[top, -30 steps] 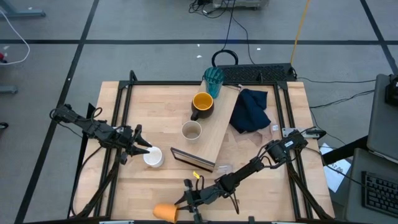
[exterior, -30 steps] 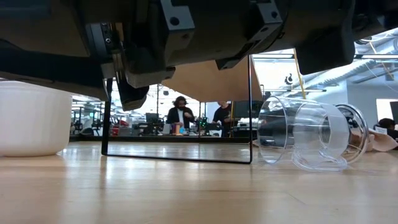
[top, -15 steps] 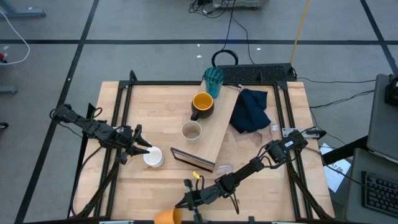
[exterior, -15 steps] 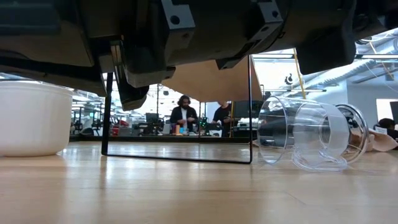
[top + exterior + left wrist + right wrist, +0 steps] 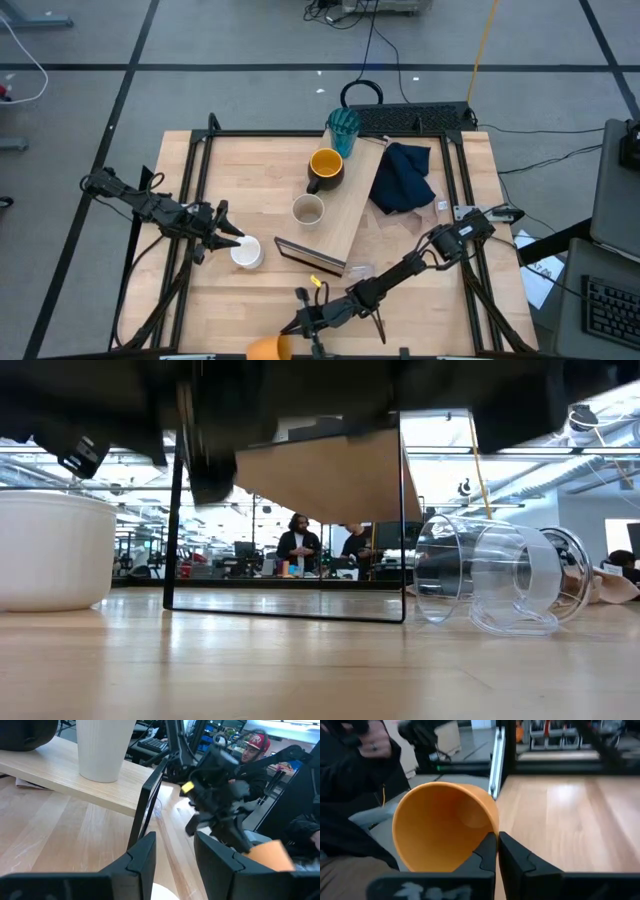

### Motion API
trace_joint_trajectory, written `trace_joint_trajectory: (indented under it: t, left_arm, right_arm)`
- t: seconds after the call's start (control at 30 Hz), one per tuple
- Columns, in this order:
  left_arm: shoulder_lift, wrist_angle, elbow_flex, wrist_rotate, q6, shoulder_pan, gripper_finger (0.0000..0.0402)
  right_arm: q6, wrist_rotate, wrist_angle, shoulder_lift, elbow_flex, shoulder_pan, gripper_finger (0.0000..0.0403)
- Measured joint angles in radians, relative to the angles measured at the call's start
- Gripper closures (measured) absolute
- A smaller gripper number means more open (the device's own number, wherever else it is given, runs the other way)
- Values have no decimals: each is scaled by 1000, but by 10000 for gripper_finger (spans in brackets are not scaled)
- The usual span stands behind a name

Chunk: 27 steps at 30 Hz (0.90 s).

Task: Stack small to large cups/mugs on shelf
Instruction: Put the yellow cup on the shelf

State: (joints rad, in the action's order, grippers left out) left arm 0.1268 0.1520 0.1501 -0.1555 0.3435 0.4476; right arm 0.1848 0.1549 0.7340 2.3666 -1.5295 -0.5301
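The orange cup [image 5: 264, 348] is at the table's near edge, with my right gripper [image 5: 291, 329] shut on it. The white mug [image 5: 246, 252] stands on the table at the left, and my left gripper [image 5: 230, 238] is well above it, fingers [image 5: 142, 862] apart. The beige cup [image 5: 103, 750] and the dark mug with a yellow inside [image 5: 326, 167] stand on the light-wood shelf [image 5: 352, 205]. The teal tumbler [image 5: 343, 130] is at the shelf's far end. A clear glass [image 5: 495, 575] lies on its side on the table. My right gripper has the orange cup by its rim [image 5: 494, 826], the wall pinched with one finger [image 5: 486, 854] inside the cup and the other outside. The fingers come in about level, and the cup's mouth faces them. My left gripper shows the white mug's rim [image 5: 164, 893] low between its fingers; they do not touch it.
A navy cloth [image 5: 403, 178] lies to the right of the shelf. The shelf's near end rests on a thin black frame [image 5: 285, 610]. A person's dark sleeve [image 5: 350, 815] shows just past the near edge, beside the orange cup.
My right gripper has risen a little; in the low view the dark arm overhead has pulled up. The orange cup, which lay lengthwise by the near edge, now shows shorter and closer to that edge.
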Motion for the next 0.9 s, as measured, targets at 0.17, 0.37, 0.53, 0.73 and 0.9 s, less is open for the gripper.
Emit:
trace_joint_trajectory:
  t: [0.17,0.37,0.53,0.73,0.9]
  left_arm:
    - [0,0,0,0,1,0,268]
    - [0,0,0,0,3,0,268]
    - [0,0,0,0,11,0,268]
    - [0,-1,0,0,17,0,268]
    - [0,0,0,0,26,0,268]
  right_arm:
    - [-52,0,-62,-90,0,-5,402]
    - [-107,1,-206,-232,0,-26,403]
    - [-162,116,-379,-395,0,-55,403]
    - [-230,310,-571,-600,0,-89,403]
    - [-228,460,-763,-756,0,-88,403]
